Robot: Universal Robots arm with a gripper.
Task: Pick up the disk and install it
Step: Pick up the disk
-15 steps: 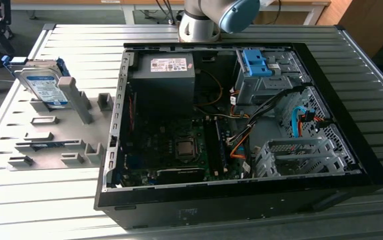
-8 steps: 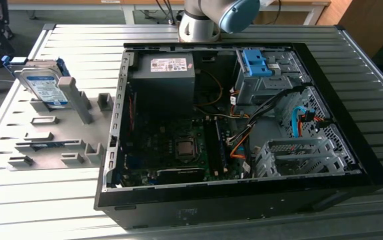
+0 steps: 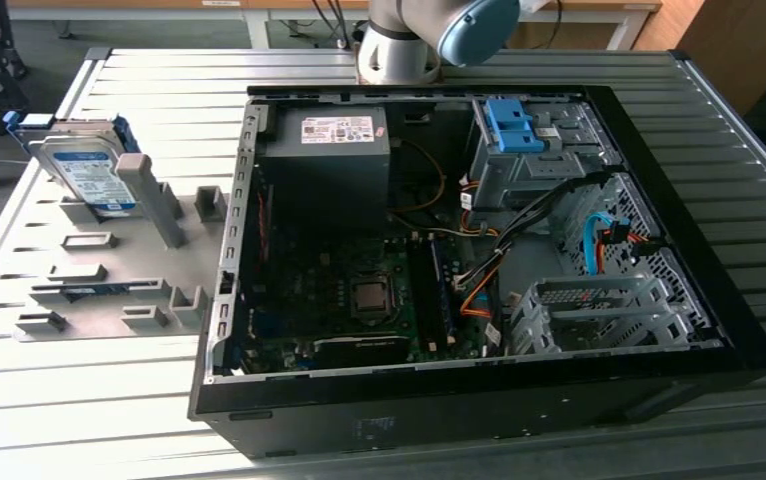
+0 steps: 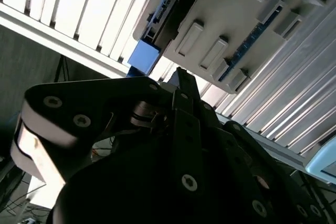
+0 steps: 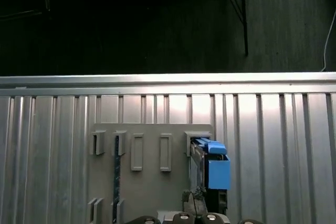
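Note:
The disk (image 3: 90,170) stands on edge in a slot of the grey holder plate (image 3: 130,270), at the exterior view's left, on the slatted metal table. It is silver-grey with a white-and-blue label and blue side rails. The first wrist view has the disk (image 5: 210,169) edge-on, blue rail toward the camera, on the plate (image 5: 152,182). In the second wrist view the black gripper (image 4: 181,77) hangs in front of the disk (image 4: 165,11) and stays apart from it. The arm (image 3: 417,35) rises behind the computer case.
An open black computer case (image 3: 703,330) lies flat on the table (image 3: 757,230), with a blue bracket (image 3: 510,125) in its drive cage and a grey power-supply box (image 3: 330,150) inside. Cables cross the case interior. Several upright slots stand on the holder plate.

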